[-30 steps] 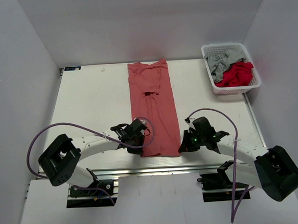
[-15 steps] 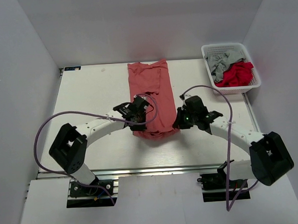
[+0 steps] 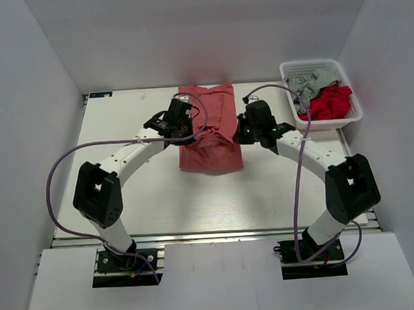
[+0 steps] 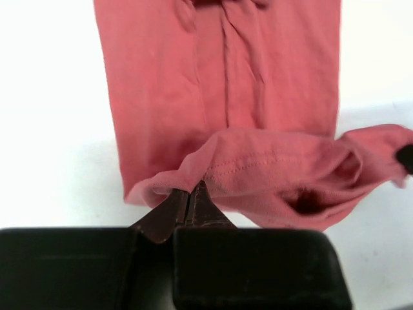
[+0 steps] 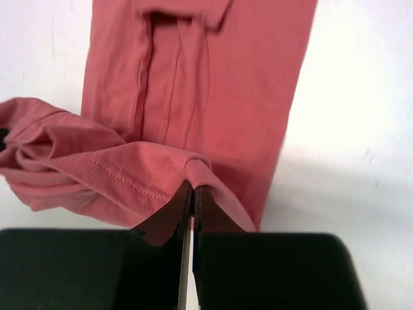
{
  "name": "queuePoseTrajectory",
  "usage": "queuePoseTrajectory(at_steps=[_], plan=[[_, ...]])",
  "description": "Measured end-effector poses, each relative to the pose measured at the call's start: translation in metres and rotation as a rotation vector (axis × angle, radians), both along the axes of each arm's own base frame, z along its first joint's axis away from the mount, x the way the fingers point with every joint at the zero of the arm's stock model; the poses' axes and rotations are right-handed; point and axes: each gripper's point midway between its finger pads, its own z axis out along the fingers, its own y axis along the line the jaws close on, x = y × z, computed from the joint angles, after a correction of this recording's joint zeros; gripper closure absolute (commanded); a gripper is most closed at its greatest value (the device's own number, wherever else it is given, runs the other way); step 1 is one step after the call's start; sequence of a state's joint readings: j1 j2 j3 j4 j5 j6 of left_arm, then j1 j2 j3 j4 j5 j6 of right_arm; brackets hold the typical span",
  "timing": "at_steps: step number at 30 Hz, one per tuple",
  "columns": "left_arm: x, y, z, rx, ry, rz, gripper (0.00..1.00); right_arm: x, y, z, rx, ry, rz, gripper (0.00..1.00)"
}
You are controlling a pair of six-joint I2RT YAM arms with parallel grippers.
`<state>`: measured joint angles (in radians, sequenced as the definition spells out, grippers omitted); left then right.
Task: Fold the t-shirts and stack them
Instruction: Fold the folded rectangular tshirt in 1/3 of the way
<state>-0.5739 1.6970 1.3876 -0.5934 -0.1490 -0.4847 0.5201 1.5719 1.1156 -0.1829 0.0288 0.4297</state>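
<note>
White walls close in a pale desk (image 3: pixel 125 187) in the top view, where a salmon-red t-shirt (image 3: pixel 210 155) lies in a long narrow strip from the middle of the far edge toward the desk's centre. Its near end is raised and doubled over the rest in a loose, rounded fold. The left gripper (image 3: pixel 190 133) is pinched onto the left side of that fold and the right gripper (image 3: pixel 238 135) onto its right side, with both arms reaching in from the near edge. At the far right corner a white basket (image 3: pixel 287 71) holds a crumpled grey cloth (image 3: pixel 306 84) and a red cloth (image 3: pixel 328 103), well apart from the t-shirt. The left wrist view shows the left gripper (image 4: pixel 190 194) with its dark jaws pressed together on a corner of the stitched hem. The t-shirt (image 4: pixel 258 97) lies flat on the desk (image 4: pixel 51 129) beyond, and the held hem sags across to the right. The right wrist view shows the right gripper (image 5: pixel 192 190) clamped in the same way on the opposite hem corner. There the t-shirt (image 5: pixel 245 77) stretches away over the desk (image 5: pixel 355 129), and the bunched fold hangs to the left.
</note>
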Motion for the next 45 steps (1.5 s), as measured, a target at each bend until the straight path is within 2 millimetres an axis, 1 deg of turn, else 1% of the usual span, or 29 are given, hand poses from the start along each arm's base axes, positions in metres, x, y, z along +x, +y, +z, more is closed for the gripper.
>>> queuePoseTrajectory(at_steps=[2,5,9,12,20,25,26,27,28,29,30,31,32,33,34,35,36,38,40,41,42,44,45], plan=[[0.012,0.003,-0.002,0.010,-0.004,0.007,1.00,0.013,0.001,0.006,-0.006,-0.023,-0.004,1.00],[0.028,0.009,-0.007,0.020,-0.008,0.019,1.00,0.030,0.003,0.011,-0.014,-0.042,-0.007,1.00],[0.049,0.011,-0.013,0.017,-0.015,0.024,1.00,0.054,0.006,0.011,-0.024,-0.054,-0.013,1.00],[0.065,0.012,-0.018,0.012,-0.017,0.022,1.00,0.068,0.004,0.002,-0.035,-0.043,-0.021,1.00],[0.094,0.013,-0.035,-0.003,-0.023,0.005,1.00,0.098,0.000,-0.021,-0.047,-0.001,-0.026,1.00],[0.109,0.012,-0.043,-0.007,-0.051,-0.027,1.00,0.116,0.000,-0.032,-0.034,0.013,-0.011,1.00],[0.111,0.012,-0.045,-0.007,-0.055,-0.032,0.99,0.118,0.001,-0.034,-0.028,0.018,-0.003,1.00],[0.114,0.012,-0.047,-0.009,-0.062,-0.038,0.87,0.120,0.001,-0.037,-0.023,0.024,0.003,1.00],[0.117,0.011,-0.048,-0.015,-0.070,-0.046,0.78,0.122,0.001,-0.039,-0.017,0.028,0.008,0.96],[0.120,0.012,-0.049,-0.014,-0.073,-0.050,0.69,0.124,0.002,-0.041,-0.011,0.034,0.012,0.88],[0.123,0.012,-0.050,-0.017,-0.081,-0.054,0.43,0.127,0.002,-0.043,-0.007,0.037,0.014,0.61],[0.127,0.012,-0.051,-0.016,-0.090,-0.062,0.27,0.130,0.003,-0.045,0.002,0.039,0.013,0.46],[0.132,0.013,-0.052,-0.018,-0.102,-0.063,0.14,0.134,0.003,-0.046,0.008,0.037,0.014,0.39],[0.138,0.013,-0.052,-0.022,-0.112,-0.060,0.03,0.138,0.003,-0.046,0.009,0.036,0.022,0.27],[0.144,0.014,-0.051,-0.026,-0.120,-0.057,0.00,0.142,0.003,-0.045,0.016,0.033,0.024,0.24],[0.151,0.016,-0.050,-0.028,-0.126,-0.046,0.00,0.148,0.003,-0.043,0.020,0.024,0.025,0.20],[0.157,0.019,-0.047,-0.031,-0.135,-0.038,0.00,0.152,0.002,-0.038,0.024,0.011,0.027,0.10],[0.166,0.027,-0.038,-0.038,-0.160,-0.021,0.00,0.155,0.000,-0.031,0.023,-0.010,0.034,0.10],[0.168,0.034,-0.028,-0.044,-0.183,-0.008,0.00,0.153,-0.002,-0.022,0.021,-0.032,0.054,0.10],[0.165,0.040,-0.024,-0.047,-0.193,0.000,0.00,0.148,-0.003,-0.019,0.024,-0.037,0.064,0.10],[0.158,0.046,-0.023,-0.045,-0.193,0.007,0.00,0.141,-0.003,-0.014,0.030,-0.042,0.082,0.10],[0.136,0.057,-0.020,-0.048,-0.177,0.021,0.00,0.123,0.003,-0.006,0.052,-0.046,0.138,0.10],[0.122,0.062,-0.019,-0.051,-0.171,0.027,0.00,0.114,0.009,-0.003,0.066,-0.044,0.171,0.10]])
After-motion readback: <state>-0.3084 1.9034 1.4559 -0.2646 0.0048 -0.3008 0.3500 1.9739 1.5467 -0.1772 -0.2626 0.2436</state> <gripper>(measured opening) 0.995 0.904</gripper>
